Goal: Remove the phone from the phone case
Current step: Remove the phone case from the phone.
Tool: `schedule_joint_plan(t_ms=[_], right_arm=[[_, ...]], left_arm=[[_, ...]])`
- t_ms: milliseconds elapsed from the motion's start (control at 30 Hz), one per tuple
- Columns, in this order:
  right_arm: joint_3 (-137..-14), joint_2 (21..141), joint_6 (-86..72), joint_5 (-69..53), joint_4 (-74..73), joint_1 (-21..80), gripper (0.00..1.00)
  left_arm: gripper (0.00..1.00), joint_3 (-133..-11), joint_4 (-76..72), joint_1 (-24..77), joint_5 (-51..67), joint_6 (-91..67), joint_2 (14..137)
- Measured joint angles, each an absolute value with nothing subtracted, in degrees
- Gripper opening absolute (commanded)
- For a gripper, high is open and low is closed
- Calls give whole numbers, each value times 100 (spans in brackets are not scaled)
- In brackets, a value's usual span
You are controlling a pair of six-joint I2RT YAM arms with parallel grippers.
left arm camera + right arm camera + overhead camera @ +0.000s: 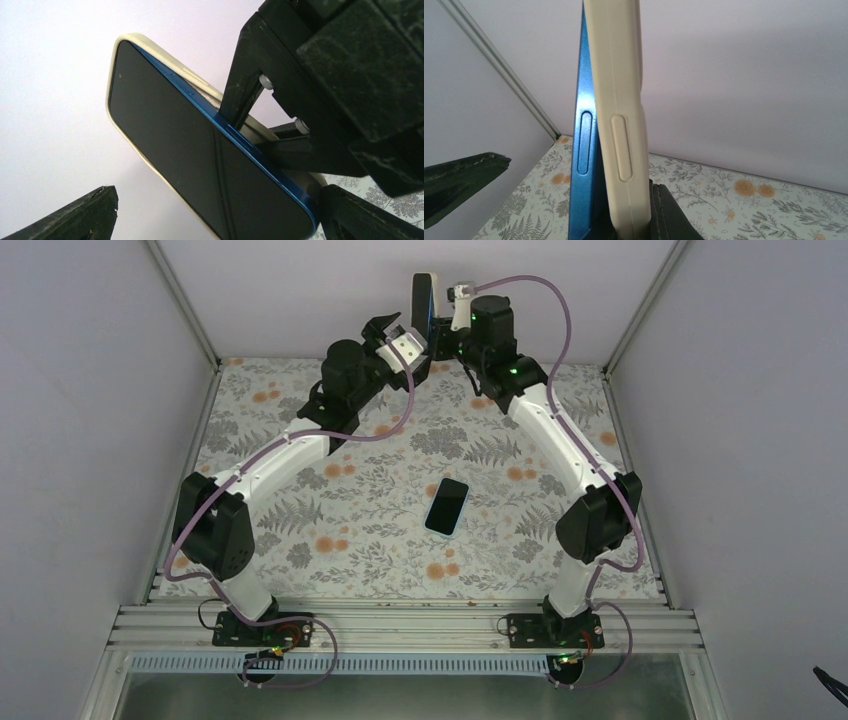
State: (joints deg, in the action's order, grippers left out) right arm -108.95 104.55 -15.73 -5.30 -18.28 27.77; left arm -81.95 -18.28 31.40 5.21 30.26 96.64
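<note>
Over the far middle of the desk the right pincer clamped the soft-looking cream case; the stiff, likely slippery phone, part-freed, offered its bare blue edge to the wide-open left pincer.

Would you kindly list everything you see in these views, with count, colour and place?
phone: one, blue edge, dark screen; held up at the far side, partly out of its case
case: one, cream; gripped by the right hand
second phone: one, dark screen, pale blue edge; flat, mid-table
table: one, floral cover; under the arms
left hand: one, black; open, beside the held phone
right hand: one, black; shut on the case
</note>
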Motion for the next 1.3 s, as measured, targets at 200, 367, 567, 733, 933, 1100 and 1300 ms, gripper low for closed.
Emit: schedule_joint_plan(t_ms=[200,367,567,733,933,1100,1300], right_arm=[[-10886,10455,-1616,-648,-1789,2810,3],[-10881,10455,-1704,-709,-1621,2797,3],[-10766,10447,-1568,-1389,-1181,2696,3],[-10785,10442,-1074,-2093,-1334,2609,3],[-10951,10422,-633,-2661,-1433,2519,3],[-11061,10422,-366,-2906,-1586,2460,3],[-11174,10372,-71,-3350,-1837,2432,3]], left_arm=[[95,-8197,-1837,3151,353,2926,9666],[91,-8307,-1951,3271,-285,2932,9789],[75,-7946,-3159,3454,-1199,3398,9885],[52,-7467,-4053,3653,-1468,4034,9889],[37,-7314,-5317,3848,-1675,5186,10108],[29,-7299,-6287,3924,-1732,6169,10477],[29,-7172,-7098,3903,-1800,7109,10527]])
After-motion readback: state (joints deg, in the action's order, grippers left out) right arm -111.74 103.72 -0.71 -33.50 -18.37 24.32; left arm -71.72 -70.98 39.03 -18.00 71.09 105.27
